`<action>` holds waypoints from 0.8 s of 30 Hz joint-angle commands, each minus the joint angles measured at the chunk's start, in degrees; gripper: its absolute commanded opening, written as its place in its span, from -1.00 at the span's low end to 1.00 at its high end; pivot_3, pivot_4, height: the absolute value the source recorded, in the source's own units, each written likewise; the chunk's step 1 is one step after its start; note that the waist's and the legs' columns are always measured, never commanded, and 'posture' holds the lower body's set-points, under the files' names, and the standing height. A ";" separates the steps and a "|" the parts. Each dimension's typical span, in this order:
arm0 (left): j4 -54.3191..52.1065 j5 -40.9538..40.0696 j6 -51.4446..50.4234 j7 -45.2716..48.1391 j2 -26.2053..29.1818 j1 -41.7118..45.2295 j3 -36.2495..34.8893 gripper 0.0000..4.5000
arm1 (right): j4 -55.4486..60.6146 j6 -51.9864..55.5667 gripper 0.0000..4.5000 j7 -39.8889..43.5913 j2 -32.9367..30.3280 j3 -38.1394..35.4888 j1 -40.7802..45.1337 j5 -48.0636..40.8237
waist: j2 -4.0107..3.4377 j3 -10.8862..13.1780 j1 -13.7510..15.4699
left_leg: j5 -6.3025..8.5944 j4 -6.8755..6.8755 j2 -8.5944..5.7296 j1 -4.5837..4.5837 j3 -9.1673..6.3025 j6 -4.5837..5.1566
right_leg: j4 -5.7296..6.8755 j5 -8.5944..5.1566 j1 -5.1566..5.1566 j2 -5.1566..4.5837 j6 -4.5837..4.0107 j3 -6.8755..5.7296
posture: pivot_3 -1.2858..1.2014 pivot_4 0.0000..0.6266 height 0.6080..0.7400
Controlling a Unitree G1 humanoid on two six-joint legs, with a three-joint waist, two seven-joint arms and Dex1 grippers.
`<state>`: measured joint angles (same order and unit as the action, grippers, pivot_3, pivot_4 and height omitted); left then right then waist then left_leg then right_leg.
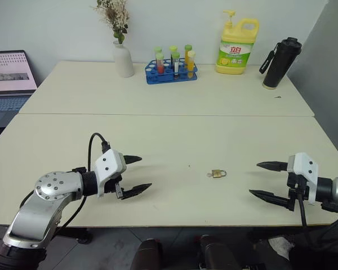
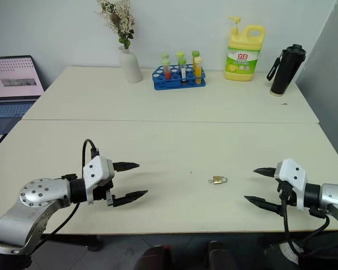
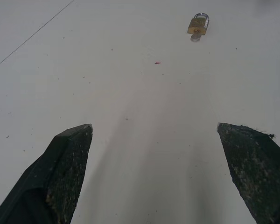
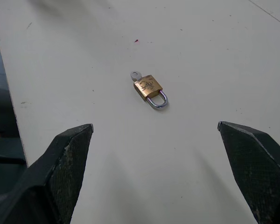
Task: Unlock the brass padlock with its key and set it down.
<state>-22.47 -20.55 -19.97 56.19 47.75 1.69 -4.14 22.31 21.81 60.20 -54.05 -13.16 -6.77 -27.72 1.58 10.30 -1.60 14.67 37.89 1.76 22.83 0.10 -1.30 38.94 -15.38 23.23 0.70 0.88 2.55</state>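
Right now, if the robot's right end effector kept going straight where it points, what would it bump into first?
Probably the brass padlock lying on the table; it sits straight ahead of the open right end effector, though depth is uncertain.

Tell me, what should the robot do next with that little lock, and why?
Probably bring the right end effector in toward the padlock to pick it up. The lock lies flat on the table, apart from both open end effectors, with its key at its base. The right one looks nearer than the left end effector.
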 commanded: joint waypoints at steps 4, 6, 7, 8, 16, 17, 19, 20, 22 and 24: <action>-2.51 -1.32 -0.94 0.69 0.81 0.14 -1.03 1.00 | 0.86 -0.72 1.00 0.79 -0.18 -0.30 0.84 0.03 | 0.00 0.00 0.00 | 0.00 0.00 -0.01 0.00 0.00 0.00 | 0.00 0.00 0.00 0.00 0.00 0.00 | 0.03 -0.52 1.00; -2.97 -1.16 -1.69 0.05 0.62 0.40 -0.58 1.00 | 1.04 -0.77 1.00 0.60 0.17 -0.10 1.01 0.04 | 0.00 0.00 0.00 | 0.00 0.00 -0.01 0.00 0.00 0.00 | 0.00 0.00 0.00 0.00 0.00 0.00 | 0.03 -0.52 1.00; -3.12 -0.81 -1.73 -0.23 0.56 0.55 -0.31 1.00 | 1.24 -0.46 1.00 0.39 0.28 -0.16 0.82 -0.05 | 0.00 0.00 0.00 | 0.00 0.00 0.00 0.00 0.00 0.00 | 0.00 0.00 0.00 0.00 0.00 0.00 | 0.03 -0.52 1.00; -3.20 -0.56 -1.70 -0.36 0.54 0.64 -0.16 1.00 | 1.37 -0.20 1.00 0.28 0.33 -0.23 0.67 -0.11 | 0.00 0.00 0.00 | 0.00 0.00 0.00 0.00 0.00 0.00 | 0.00 0.00 0.00 0.00 0.00 0.00 | 0.03 -0.52 1.00; -2.25 3.37 0.28 -0.87 0.19 1.66 2.54 1.00 | 1.02 -1.42 1.00 1.01 -0.77 1.21 -0.22 2.60 | 0.00 0.00 0.01 | 0.00 0.01 -0.02 0.00 0.00 0.00 | 0.01 0.00 0.00 0.00 0.00 0.01 | 0.03 -0.52 1.00; -2.55 2.82 -1.35 0.22 0.86 2.15 3.44 1.00 | 0.86 -2.05 1.00 1.29 -0.97 2.00 0.35 3.54 | 0.00 0.00 0.01 | 0.00 0.01 -0.02 0.00 0.00 0.00 | 0.01 0.00 0.00 0.00 0.00 0.00 | 0.03 -0.52 1.00; -2.70 3.14 -1.78 2.79 2.60 2.66 5.16 1.00 | 0.40 -2.70 1.00 1.26 -0.96 3.55 1.89 5.12 | 0.00 0.00 -0.01 | 0.00 0.01 -0.02 -0.01 0.00 0.00 | 0.02 0.00 0.00 0.00 0.00 0.01 | 0.03 -0.52 1.00; -2.60 3.94 -0.58 3.90 3.38 2.66 5.81 1.00 | 0.17 -2.59 1.00 1.14 -0.76 4.32 2.97 5.46 | 0.01 0.00 -0.08 | 0.00 0.02 -0.02 -0.01 0.00 0.00 | 0.02 0.00 0.00 0.01 0.00 0.00 | 0.03 -0.52 1.00; -3.52 1.30 -1.13 4.32 2.49 3.28 5.07 1.00 | -0.39 -1.99 1.00 0.54 -0.40 5.91 5.50 6.31 | -0.01 0.01 -0.21 | 0.00 0.01 -0.01 -0.04 0.02 0.00 | 0.02 0.00 0.00 0.02 0.00 0.00 | 0.03 -0.52 1.00; -4.14 -0.68 -2.47 3.75 1.32 4.23 4.53 1.00 | -0.80 -1.32 1.00 1.36 -0.59 7.22 7.32 6.47 | 0.00 0.01 -0.11 | 0.00 0.02 -0.01 -0.02 0.01 0.00 | 0.03 0.00 0.01 0.02 0.00 0.00 | 0.03 -0.52 1.00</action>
<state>-24.38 -19.10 -22.17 59.85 49.57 4.88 1.80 21.17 20.54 61.11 -54.15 -6.31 -0.59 -21.40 1.57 10.31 -1.71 14.66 37.90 1.75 22.81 0.10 -1.30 38.97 -15.38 23.24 0.72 0.88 2.54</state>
